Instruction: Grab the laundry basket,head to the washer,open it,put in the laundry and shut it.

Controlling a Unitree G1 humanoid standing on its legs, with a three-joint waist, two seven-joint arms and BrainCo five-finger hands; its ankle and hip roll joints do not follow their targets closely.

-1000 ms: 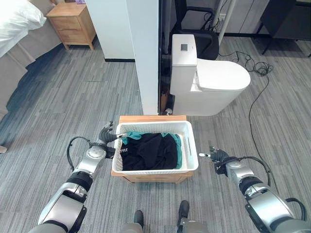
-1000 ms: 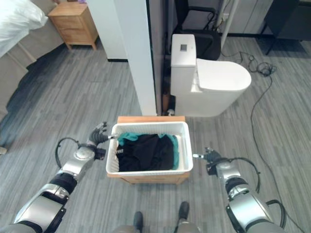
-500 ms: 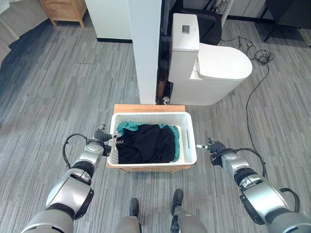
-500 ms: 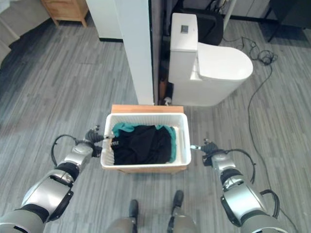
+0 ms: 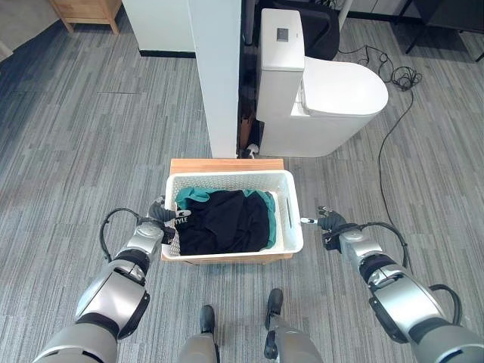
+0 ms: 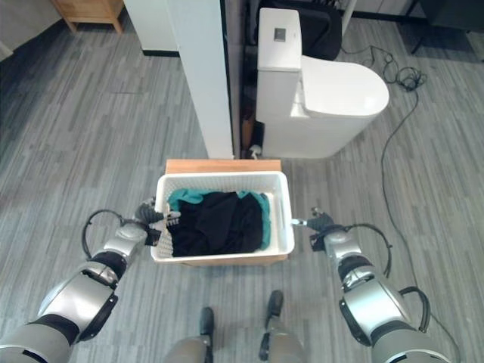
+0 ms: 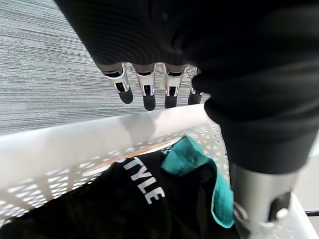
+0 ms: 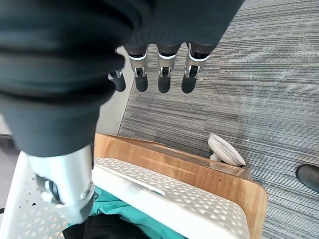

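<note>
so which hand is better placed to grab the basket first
Left, probably. The left hand is right at the laundry basket wall, fingers straight over the rim. The right hand sits just off the opposite side, also open.

Home interior, toilet (image 5: 321, 98), wooden nightstand (image 5: 85, 10), laundry basket (image 5: 291, 219)

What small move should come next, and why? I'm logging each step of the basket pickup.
Probably bring both hands in under the rim of the white laundry basket and curl the fingers. The left hand and right hand flank it, both open, and it sits on the wooden stand.
</note>
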